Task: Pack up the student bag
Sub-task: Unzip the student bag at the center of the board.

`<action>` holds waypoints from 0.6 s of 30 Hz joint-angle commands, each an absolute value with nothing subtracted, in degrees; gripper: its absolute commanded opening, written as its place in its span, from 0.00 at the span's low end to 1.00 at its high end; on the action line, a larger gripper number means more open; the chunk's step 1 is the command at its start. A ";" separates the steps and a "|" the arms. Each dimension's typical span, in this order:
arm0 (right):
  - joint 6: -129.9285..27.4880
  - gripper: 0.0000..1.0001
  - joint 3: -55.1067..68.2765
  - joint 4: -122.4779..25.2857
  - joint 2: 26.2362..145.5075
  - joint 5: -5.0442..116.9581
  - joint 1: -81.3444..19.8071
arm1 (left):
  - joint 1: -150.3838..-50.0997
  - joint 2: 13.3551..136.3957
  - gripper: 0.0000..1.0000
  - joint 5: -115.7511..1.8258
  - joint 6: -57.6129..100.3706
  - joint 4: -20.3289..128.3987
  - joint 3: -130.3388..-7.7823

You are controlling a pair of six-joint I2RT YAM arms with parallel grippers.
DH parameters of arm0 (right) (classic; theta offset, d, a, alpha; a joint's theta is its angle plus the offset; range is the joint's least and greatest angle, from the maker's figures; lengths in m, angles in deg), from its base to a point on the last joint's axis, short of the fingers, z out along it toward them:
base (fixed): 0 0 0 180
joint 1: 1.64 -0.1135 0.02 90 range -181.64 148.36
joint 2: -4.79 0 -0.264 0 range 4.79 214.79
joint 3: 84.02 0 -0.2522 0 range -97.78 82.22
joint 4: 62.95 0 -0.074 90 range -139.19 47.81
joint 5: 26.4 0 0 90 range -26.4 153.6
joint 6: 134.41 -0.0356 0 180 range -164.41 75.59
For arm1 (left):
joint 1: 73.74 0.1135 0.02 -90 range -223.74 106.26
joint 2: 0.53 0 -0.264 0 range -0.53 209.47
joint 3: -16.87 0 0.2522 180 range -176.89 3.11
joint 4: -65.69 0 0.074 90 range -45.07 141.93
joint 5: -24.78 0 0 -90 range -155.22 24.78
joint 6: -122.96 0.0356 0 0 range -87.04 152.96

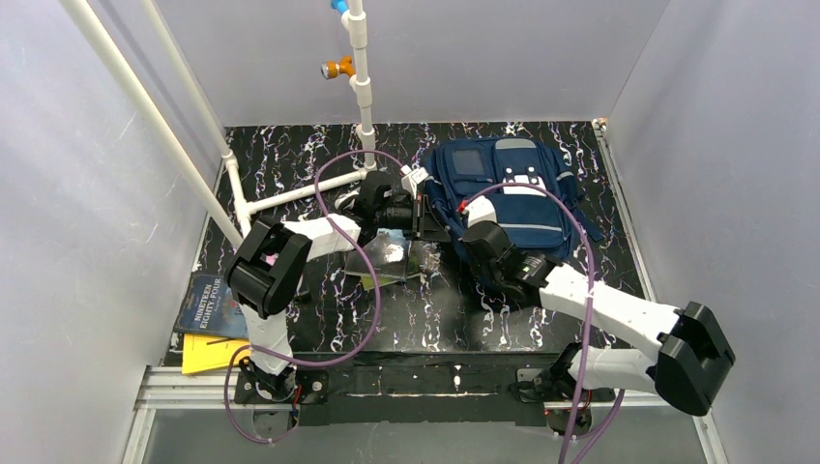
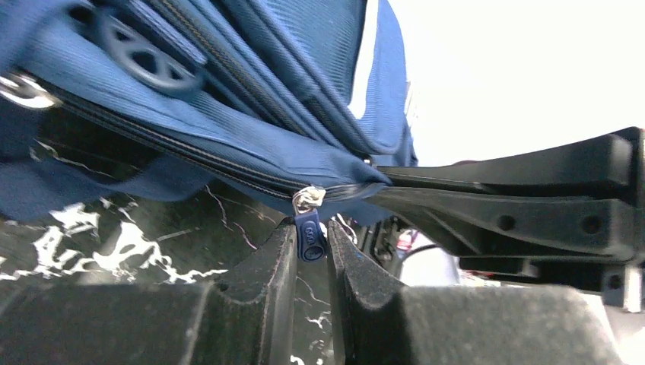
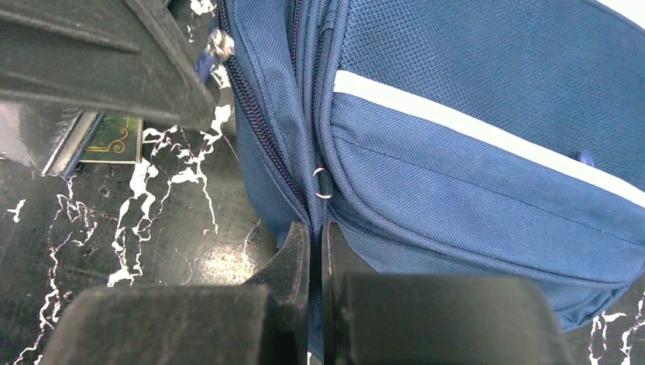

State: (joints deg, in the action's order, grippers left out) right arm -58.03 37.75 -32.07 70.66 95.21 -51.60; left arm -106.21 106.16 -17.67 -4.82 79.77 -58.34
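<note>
**Near edge of the student bag (image 1: 512, 198): both grips closed**

Closest to me, my right gripper (image 3: 316, 242) is clenched on a fold of navy fabric at the bag's near seam, beside a zip line. A little farther in, at the bag's left side, my left gripper (image 2: 312, 242) pinches the blue zipper pull (image 2: 309, 228). Beyond both, the bag lies flat, front up, on the far right of the marbled table (image 1: 406, 319), reaching toward the back wall.

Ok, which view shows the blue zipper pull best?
Left wrist: the zipper pull sits sharp and close, pinched by the left gripper. Top view hides it behind that gripper; right wrist shows only part of it, at the left gripper's fingers.
</note>
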 commanded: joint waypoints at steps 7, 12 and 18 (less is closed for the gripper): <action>-62.79 0.36 28.22 -27.20 75.38 90.71 -51.34 | -108.45 102.54 0.00 -8.07 -19.01 76.08 -58.26; -68.17 0.67 30.82 -25.51 69.65 83.33 -51.31 | -109.70 103.58 0.00 -10.83 -21.98 76.10 -56.74; -83.45 0.70 32.74 -21.29 68.18 90.54 -51.30 | -111.88 103.89 0.06 -15.05 -22.77 76.04 -55.20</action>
